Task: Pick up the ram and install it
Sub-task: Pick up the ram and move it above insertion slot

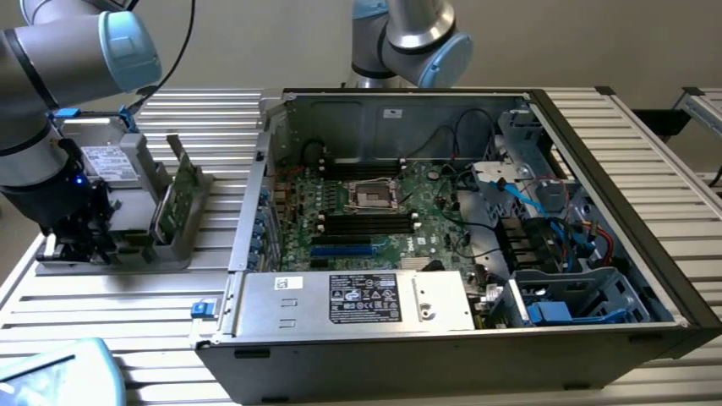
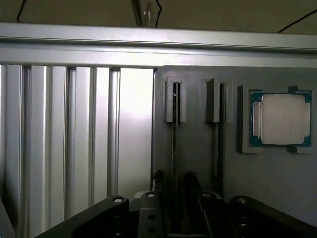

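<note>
Directly under pincer (image 2: 174,186), ram (image 2: 174,141) upright in holder (image 2: 195,148)

The case (image 1: 451,364) is open on top, so the motherboard slots (image 1: 367,223) can be reached from above — though power supply (image 1: 361,300), cables (image 1: 542,199) and drive cage (image 1: 564,296) hem them in — while the ram (image 2: 174,148) stands in the holder (image 2: 195,148) with another board (image 2: 216,148) close beside.

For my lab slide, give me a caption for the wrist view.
Gripper poised at a ram stick standing edge-on in the grey holder, processor chip seated alongside.
</note>
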Controlling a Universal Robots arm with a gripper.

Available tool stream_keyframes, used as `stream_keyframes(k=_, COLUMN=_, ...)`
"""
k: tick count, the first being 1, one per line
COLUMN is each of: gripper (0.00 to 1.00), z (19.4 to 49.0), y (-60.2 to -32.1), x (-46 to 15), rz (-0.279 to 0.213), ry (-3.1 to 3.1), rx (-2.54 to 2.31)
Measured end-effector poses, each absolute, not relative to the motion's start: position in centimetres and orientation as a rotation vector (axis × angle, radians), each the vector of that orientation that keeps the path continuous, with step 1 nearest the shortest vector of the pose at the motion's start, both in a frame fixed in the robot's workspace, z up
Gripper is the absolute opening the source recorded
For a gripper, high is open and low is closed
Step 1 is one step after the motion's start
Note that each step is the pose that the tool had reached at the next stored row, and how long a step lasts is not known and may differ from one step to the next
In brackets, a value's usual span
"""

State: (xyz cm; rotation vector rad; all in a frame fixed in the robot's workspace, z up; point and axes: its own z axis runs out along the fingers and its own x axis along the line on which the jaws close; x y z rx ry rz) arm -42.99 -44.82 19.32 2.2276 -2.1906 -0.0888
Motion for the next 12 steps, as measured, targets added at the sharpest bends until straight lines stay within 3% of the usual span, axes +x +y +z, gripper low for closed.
stream_keyframes(k=6, gripper=0.29, z=19.32, y=-44.82, x=-42.98, rz=-0.089, ry=-2.191, rx=2.228)
stream_keyframes(k=8, gripper=0.16, z=19.32, y=-44.82, x=-42.98, rz=-0.089, ry=-2.191, rx=2.228)
stream_keyframes(k=12, gripper=0.14, z=19.32, y=-44.82, x=-42.98, rz=-0.089, ry=-2.191, rx=2.228)
